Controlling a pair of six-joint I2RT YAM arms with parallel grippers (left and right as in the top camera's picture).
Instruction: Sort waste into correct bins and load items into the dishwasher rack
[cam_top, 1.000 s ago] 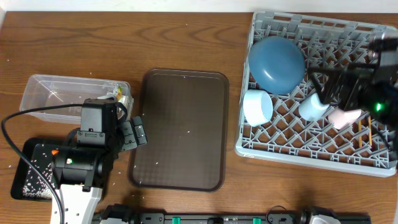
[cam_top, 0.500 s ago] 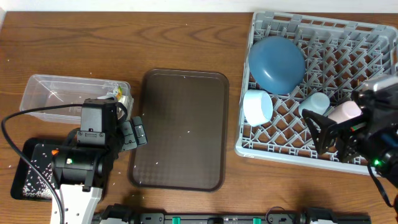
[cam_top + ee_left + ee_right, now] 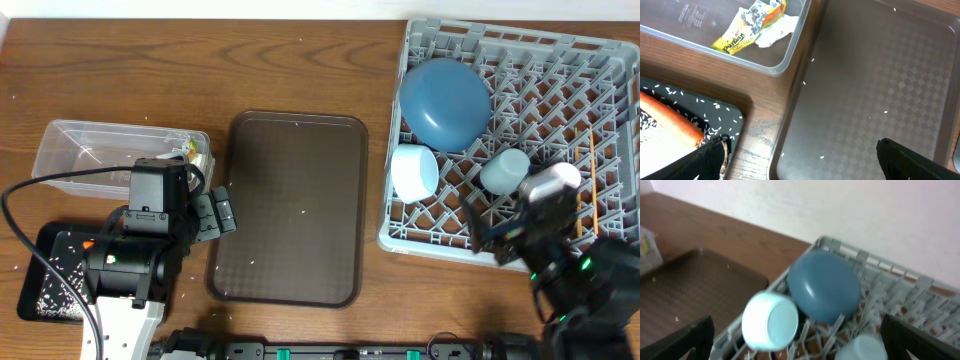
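The grey rack (image 3: pixel 600 60) holds the blue plate (image 3: pixel 445 102), the light blue bowl (image 3: pixel 413 172), the small blue cup (image 3: pixel 505 170), the pink cup (image 3: pixel 553 180) and the chopsticks (image 3: pixel 592 185). My right gripper (image 3: pixel 487 238) is open and empty over the rack's front edge; its wrist view (image 3: pixel 800 342) shows the bowl (image 3: pixel 770 321), the plate (image 3: pixel 825 286) and the blue cup (image 3: pixel 862 349). My left gripper (image 3: pixel 215 213) is open and empty (image 3: pixel 805 167). The clear tub (image 3: pixel 790 55) holds the wrapper (image 3: pixel 747 27) and white paper (image 3: pixel 775 34). The black tray (image 3: pixel 735 117) holds the carrot (image 3: pixel 670 120) and rice (image 3: pixel 690 102).
The dark brown serving tray (image 3: pixel 290 205) lies between the tub and the rack, with a few rice grains on it (image 3: pixel 885 112). A cable loops from the left arm across the table's left side. The white wall stands behind the rack.
My right arm has drawn back from over the rack's right side to its front edge, turning left. The chopsticks now lie uncovered in the rack, the pink cup still partly covered. The left arm is still.
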